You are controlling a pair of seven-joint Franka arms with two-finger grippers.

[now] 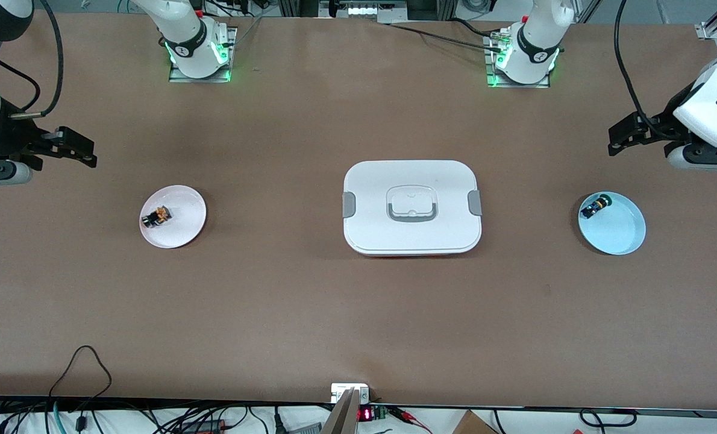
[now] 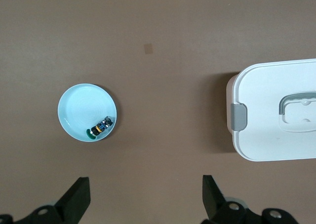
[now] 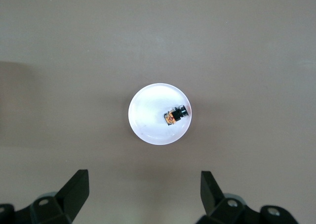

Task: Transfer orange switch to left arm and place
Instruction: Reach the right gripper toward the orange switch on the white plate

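Both claws, left claw (image 2: 143,199) and right claw (image 3: 143,197), hang released over brown table (image 1: 358,313).

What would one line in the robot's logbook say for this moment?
orange switch: on pink plate | box: mid-table | right gripper: open above plate | left gripper: open, waiting

Box (image 1: 411,181) between two plates (image 1: 184,232) (a switch (image 1: 156,216) in each)
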